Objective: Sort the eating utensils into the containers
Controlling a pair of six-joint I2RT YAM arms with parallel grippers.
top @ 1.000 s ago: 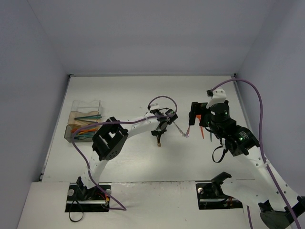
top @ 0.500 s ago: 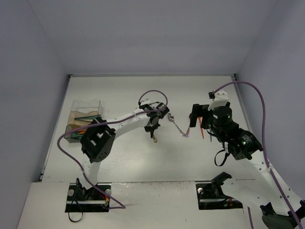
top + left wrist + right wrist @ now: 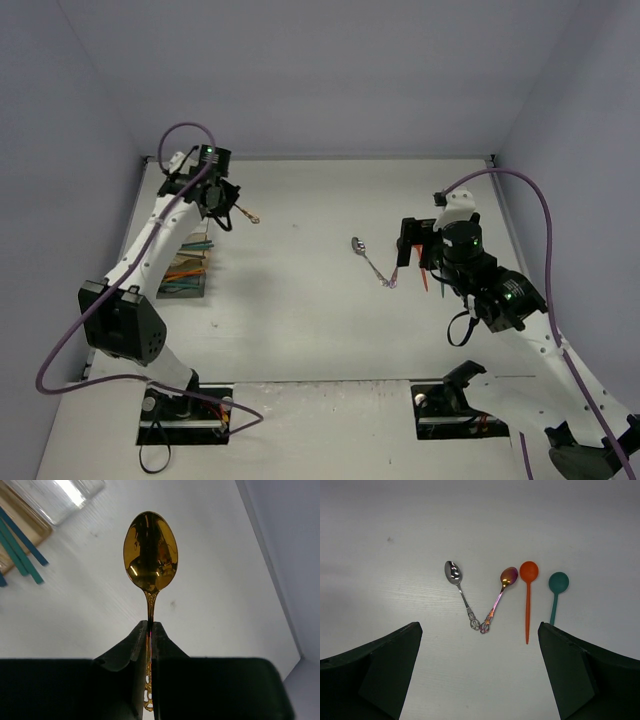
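Note:
My left gripper [image 3: 150, 628] is shut on the handle of a gold spoon [image 3: 150, 552], whose bowl points away from it. In the top view this gripper [image 3: 228, 205] hangs at the back left with the gold spoon [image 3: 246, 213], just beyond the containers [image 3: 188, 283], a clear divided box with orange and teal utensils in it. My right gripper [image 3: 479, 640] is open above a silver spoon [image 3: 461, 592], an iridescent pink spoon [image 3: 499, 597], an orange spoon [image 3: 528, 597] and a teal spoon [image 3: 556, 592], all lying on the table.
The left wall runs close behind the left arm [image 3: 150, 240], which crosses over part of the box. Teal chopsticks [image 3: 22, 547] and a clear box corner [image 3: 60, 495] show at the left wrist view's upper left. The right wall is near the right arm [image 3: 500, 295].
The left arm swung from the middle of the table to the back left, carrying the gold spoon in its shut gripper. The right arm has barely moved.

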